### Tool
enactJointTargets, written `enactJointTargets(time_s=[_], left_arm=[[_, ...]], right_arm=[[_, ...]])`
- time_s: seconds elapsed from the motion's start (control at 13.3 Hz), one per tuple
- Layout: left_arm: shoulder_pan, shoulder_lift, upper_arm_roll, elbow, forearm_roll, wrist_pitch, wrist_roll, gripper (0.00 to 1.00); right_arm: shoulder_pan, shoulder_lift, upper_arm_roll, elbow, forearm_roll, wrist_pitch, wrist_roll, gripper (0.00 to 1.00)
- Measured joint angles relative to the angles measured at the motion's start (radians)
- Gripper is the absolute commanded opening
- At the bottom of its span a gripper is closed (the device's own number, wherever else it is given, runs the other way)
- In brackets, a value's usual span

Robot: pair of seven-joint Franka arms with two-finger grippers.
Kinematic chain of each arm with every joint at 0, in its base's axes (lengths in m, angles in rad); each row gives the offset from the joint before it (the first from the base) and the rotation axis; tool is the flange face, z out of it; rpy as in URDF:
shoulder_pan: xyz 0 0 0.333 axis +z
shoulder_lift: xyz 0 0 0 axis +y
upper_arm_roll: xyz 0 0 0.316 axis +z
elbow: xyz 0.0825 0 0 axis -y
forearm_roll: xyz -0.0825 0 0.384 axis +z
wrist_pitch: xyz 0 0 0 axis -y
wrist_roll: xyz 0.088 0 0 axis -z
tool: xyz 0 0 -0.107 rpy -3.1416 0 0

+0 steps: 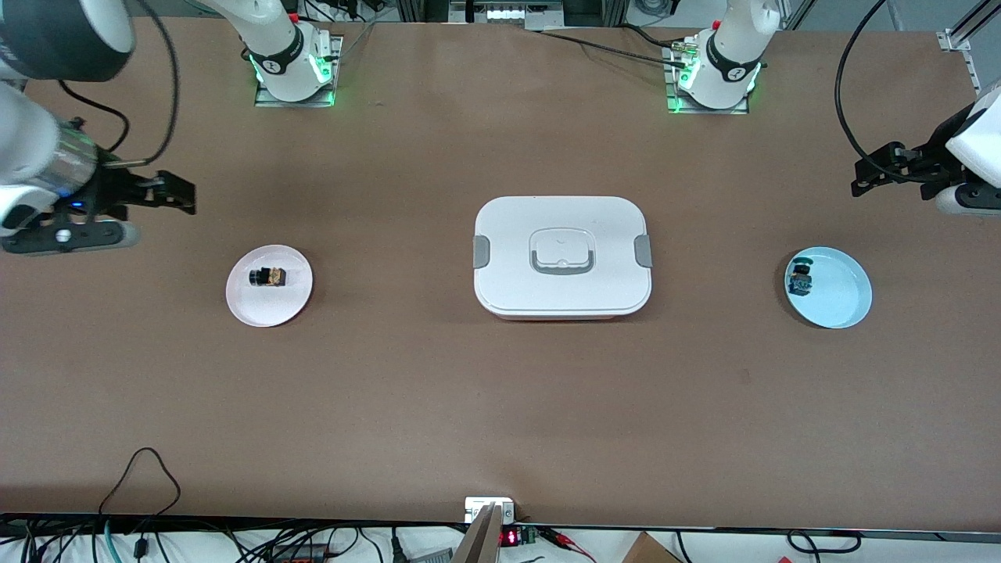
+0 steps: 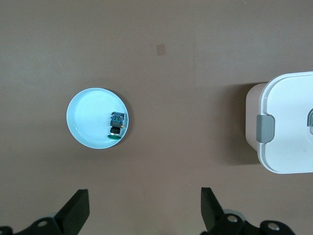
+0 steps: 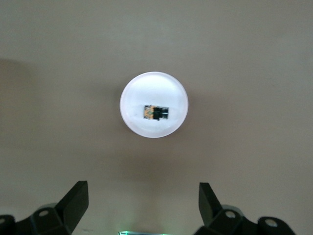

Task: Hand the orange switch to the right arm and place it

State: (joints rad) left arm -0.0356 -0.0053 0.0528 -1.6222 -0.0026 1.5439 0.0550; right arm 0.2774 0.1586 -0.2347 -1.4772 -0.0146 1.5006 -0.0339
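Observation:
The orange switch (image 1: 268, 276), a tiny black block with an orange-tan part, lies on a small white plate (image 1: 270, 309) toward the right arm's end of the table. It also shows in the right wrist view (image 3: 156, 112) on that plate (image 3: 154, 83). My right gripper (image 1: 178, 195) hangs high over bare table beside that plate, open and empty (image 3: 142, 196). My left gripper (image 1: 866, 176) hangs high over bare table at the left arm's end, open and empty (image 2: 144, 200).
A light blue plate (image 1: 841, 293) at the left arm's end holds a black-blue part with a teal cap (image 1: 801, 279), seen also in the left wrist view (image 2: 117, 125). A closed white lunchbox (image 1: 561, 297) with grey latches stands mid-table.

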Motion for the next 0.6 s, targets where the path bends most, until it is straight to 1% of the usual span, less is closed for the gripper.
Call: enactJointTargets(time_s=[0.15, 0.23, 0.38, 0.45, 0.6], left_arm=[[0.0, 0.0, -0.001, 0.0, 0.0, 0.0, 0.0, 1.0], [0.0, 0.0, -0.001, 0.0, 0.0, 0.0, 0.0, 1.0], [0.0, 0.0, -0.001, 0.0, 0.0, 0.0, 0.0, 1.0], [0.0, 0.0, -0.001, 0.0, 0.0, 0.0, 0.0, 1.0], [0.0, 0.0, -0.001, 0.001, 0.0, 0.0, 0.0, 1.0]], right_arm=[[-0.087, 0.004, 0.0, 0.001, 0.001, 0.021, -0.001, 1.0], [-0.132, 0.007, 0.011, -0.001, 0.005, 0.031, -0.003, 1.0], [-0.211, 0.012, 0.067, -0.004, 0.011, 0.052, -0.004, 1.0], [-0.231, 0.013, 0.092, -0.007, 0.011, 0.062, -0.004, 1.0], [-0.237, 0.014, 0.115, -0.01, 0.011, 0.073, -0.001, 1.0]])
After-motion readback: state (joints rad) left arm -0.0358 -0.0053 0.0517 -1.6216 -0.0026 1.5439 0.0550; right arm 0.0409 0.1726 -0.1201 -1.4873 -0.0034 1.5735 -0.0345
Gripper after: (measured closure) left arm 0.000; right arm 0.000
